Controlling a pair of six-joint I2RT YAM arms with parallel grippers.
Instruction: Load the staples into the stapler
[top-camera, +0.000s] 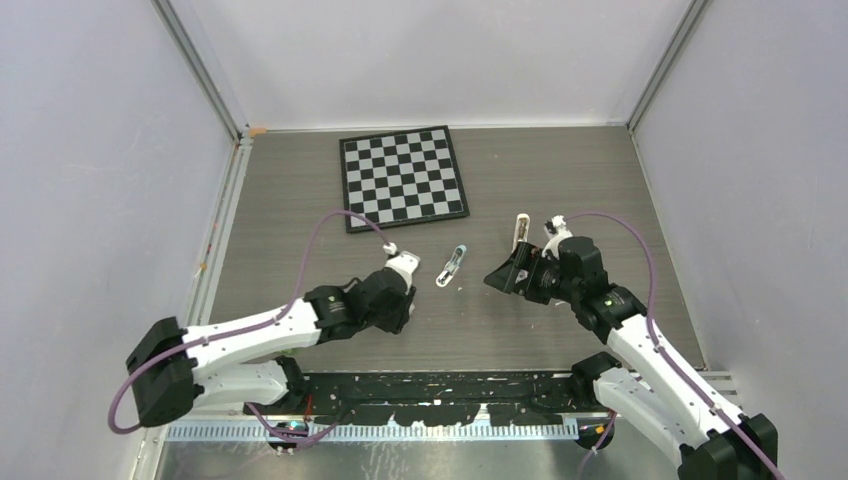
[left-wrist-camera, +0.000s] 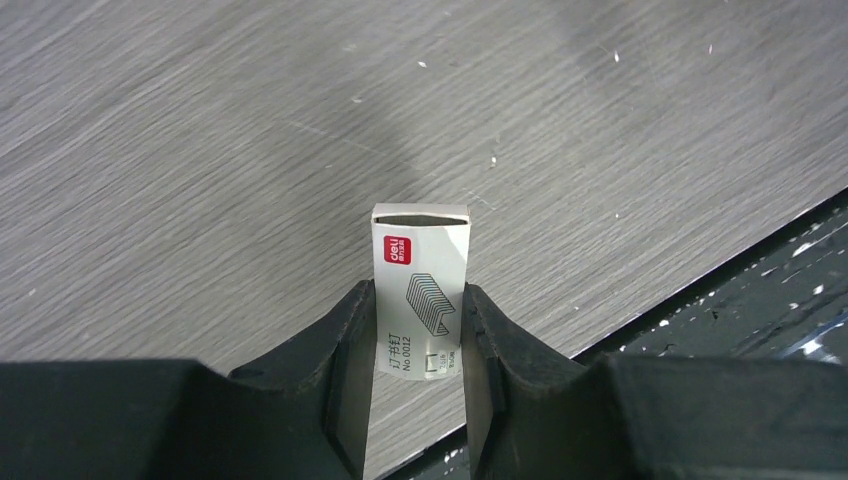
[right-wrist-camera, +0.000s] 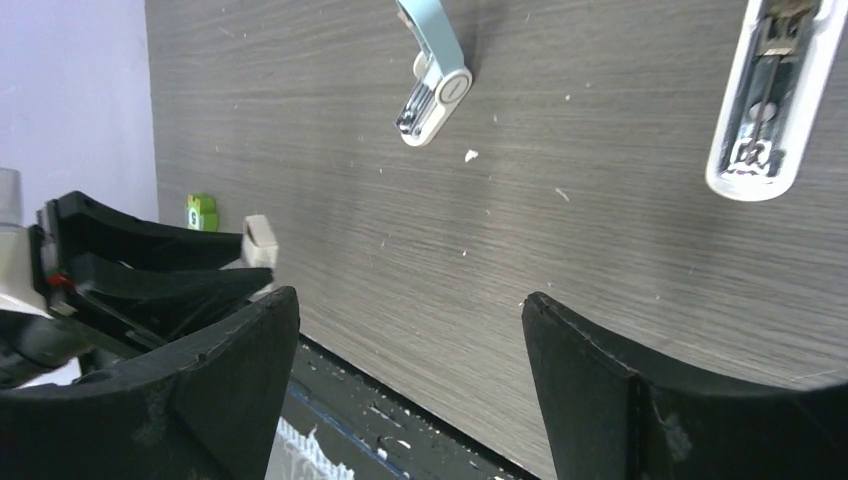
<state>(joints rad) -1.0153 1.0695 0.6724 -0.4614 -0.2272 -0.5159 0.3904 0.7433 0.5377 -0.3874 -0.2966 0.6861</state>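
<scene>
My left gripper (left-wrist-camera: 418, 292) is shut on a small white staple box (left-wrist-camera: 420, 260) with a red logo and a drawing of staples; its far end faces the table. The staples themselves are hidden. In the top view the left gripper (top-camera: 399, 268) sits left of centre. The white stapler (top-camera: 521, 232) lies open on the table, and its metal channel shows in the right wrist view, stapler (right-wrist-camera: 765, 100). My right gripper (right-wrist-camera: 408, 300) is open and empty, close beside the stapler on its near side in the top view, right gripper (top-camera: 507, 275).
A light-blue-and-white small object (top-camera: 451, 266) lies between the two grippers, also the same object (right-wrist-camera: 432, 75). A checkerboard (top-camera: 403, 177) lies at the back. The table's near edge meets a black rail (top-camera: 450, 385). Grey walls close in both sides.
</scene>
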